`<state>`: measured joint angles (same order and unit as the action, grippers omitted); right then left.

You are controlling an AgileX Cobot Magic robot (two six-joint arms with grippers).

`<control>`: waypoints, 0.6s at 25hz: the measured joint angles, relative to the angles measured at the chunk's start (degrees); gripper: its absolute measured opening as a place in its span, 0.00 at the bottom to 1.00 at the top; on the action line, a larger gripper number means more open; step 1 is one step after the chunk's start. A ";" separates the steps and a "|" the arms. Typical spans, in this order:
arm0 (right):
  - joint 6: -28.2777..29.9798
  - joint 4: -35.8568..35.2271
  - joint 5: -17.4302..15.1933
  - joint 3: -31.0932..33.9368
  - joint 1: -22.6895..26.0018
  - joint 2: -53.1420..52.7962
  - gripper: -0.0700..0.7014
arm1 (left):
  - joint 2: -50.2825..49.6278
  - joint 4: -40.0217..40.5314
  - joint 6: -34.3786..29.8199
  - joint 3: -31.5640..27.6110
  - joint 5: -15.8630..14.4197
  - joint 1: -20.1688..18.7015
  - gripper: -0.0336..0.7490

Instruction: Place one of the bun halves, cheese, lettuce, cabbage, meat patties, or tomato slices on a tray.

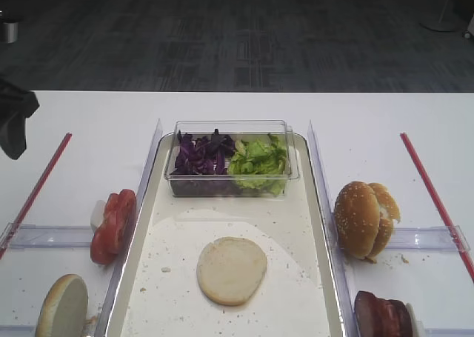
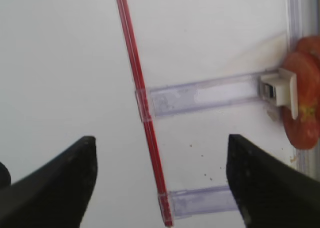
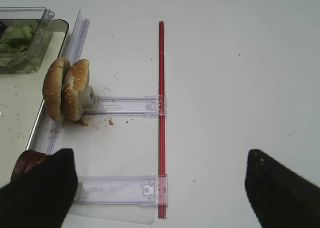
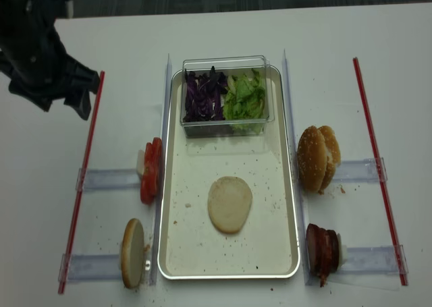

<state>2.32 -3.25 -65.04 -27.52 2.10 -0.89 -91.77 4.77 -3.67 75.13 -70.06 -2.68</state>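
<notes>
A plain bun half [image 1: 232, 269] lies flat, cut face up, on the tray [image 4: 164, 185]. A second bun half [image 4: 132, 252] stands on edge left of the tray. Tomato slices [image 4: 151, 170] stand beside the tray's left rim and show at the right edge of the left wrist view [image 2: 300, 102]. Lettuce [image 1: 258, 163] and cabbage [image 1: 201, 155] fill a tub at the tray's far end. Meat patties [image 4: 322, 249] stand at the right front. No cheese is in view. My left gripper [image 2: 160, 153] hangs open and empty over the far left table. My right gripper [image 3: 160, 160] is open and empty, with the patties [image 3: 27, 163] by its left finger.
The clear plastic tub [image 1: 229, 129] sits on the tray's far end. Sesame-seeded buns [image 4: 317, 157] stand right of the tray. Red strips [image 4: 84, 185] [image 4: 378, 172] run along both sides of the table, joined to clear plastic holders [image 3: 125, 105]. Crumbs speckle the tray.
</notes>
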 joint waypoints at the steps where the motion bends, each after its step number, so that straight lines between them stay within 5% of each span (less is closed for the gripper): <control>1: 0.00 0.00 0.00 0.00 0.00 0.00 0.99 | 1.72 0.00 0.33 -1.74 -0.01 0.00 0.67; 15: 0.00 0.00 0.00 0.00 0.00 0.00 0.99 | 28.16 -2.02 0.66 -21.49 -0.60 0.00 0.67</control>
<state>2.32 -3.25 -65.04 -27.52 2.10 -0.89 -63.61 2.75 -3.01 53.64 -70.66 -2.68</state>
